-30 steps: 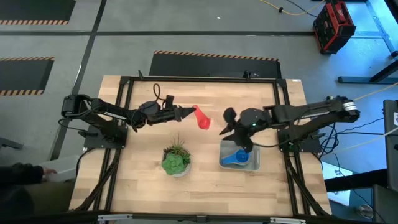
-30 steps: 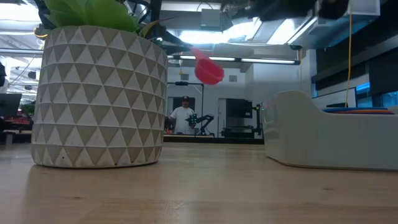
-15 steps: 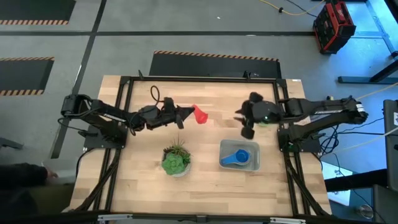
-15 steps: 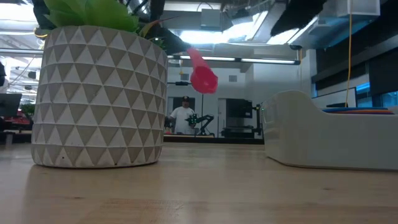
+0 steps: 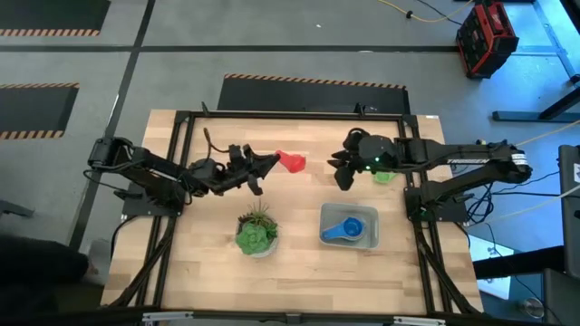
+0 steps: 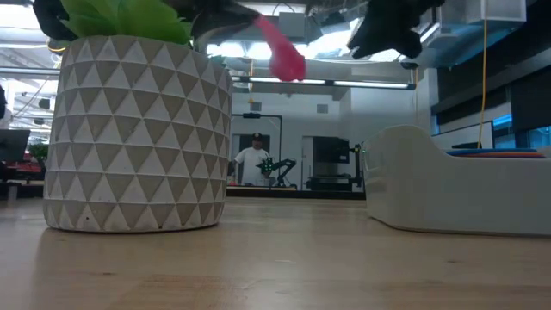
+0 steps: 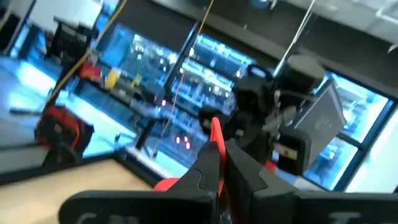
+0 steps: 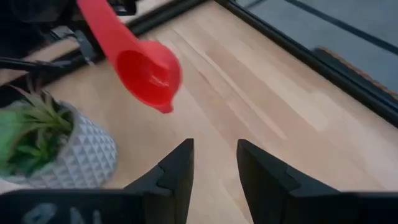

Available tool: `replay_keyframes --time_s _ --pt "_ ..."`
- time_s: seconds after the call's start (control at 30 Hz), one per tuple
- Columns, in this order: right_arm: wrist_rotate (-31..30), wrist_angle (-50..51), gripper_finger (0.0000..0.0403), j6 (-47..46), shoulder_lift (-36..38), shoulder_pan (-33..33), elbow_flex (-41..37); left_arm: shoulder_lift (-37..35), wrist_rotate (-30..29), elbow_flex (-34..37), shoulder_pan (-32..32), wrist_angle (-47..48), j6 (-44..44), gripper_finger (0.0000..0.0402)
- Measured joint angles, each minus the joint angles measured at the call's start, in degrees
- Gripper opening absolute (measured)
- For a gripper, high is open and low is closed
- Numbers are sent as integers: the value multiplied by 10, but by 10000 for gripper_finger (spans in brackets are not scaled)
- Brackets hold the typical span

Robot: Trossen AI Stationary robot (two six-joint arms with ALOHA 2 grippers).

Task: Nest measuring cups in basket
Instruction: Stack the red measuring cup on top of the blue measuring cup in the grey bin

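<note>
My left gripper (image 5: 269, 164) is shut on a red measuring cup (image 5: 292, 161), held in the air over the middle of the table's far half. The cup also shows in the right wrist view (image 8: 146, 74) and the low view (image 6: 284, 52). My right gripper (image 5: 342, 170) is open and empty (image 8: 214, 163), just right of the red cup and facing it. The greyish basket (image 5: 367, 237) stands at the near right with a blue cup (image 5: 346, 229) in it. A green cup (image 5: 386, 176) lies on the table, partly under my right arm. My left gripper pinches the red cup's handle (image 7: 215, 132) near its free end between its two fingers. The fingers come about level from the table's left and lie along the handle. The cup is lifted clear of the table, its bowl (image 8: 149, 79) out beyond the fingertips toward my right gripper.
A green spiky plant in a white patterned pot (image 5: 256, 234) stands at the near middle, left of the basket; it fills the left of the low view (image 6: 138, 129). A black frame (image 5: 290, 116) rims the table. A person (image 6: 256, 162) stands far off in the room.
My right gripper has risen from over the basket, gone toward the far edge, then toward the left, and now faces the red cup. My left gripper has turned and lifted the red cup a little higher.
</note>
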State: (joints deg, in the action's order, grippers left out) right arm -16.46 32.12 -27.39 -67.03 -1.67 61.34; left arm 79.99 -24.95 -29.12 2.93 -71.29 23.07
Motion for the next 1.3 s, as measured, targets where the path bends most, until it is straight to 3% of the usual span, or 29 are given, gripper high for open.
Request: replay_keyframes --time_s 0.43,0.87,1.07,1.3 --pt "15 -188 127 50 -73 -2 0 0 -6 0 2 -66 -42 2" --pt "15 -227 126 71 -123 -2 0 0 -5 0 2 -81 -42 2" --pt "13 -274 125 128 -142 -2 0 0 -5 0 2 -84 -42 2" --pt "-5 -278 78 139 -145 -4 0 0 -4 0 2 -82 -42 2"
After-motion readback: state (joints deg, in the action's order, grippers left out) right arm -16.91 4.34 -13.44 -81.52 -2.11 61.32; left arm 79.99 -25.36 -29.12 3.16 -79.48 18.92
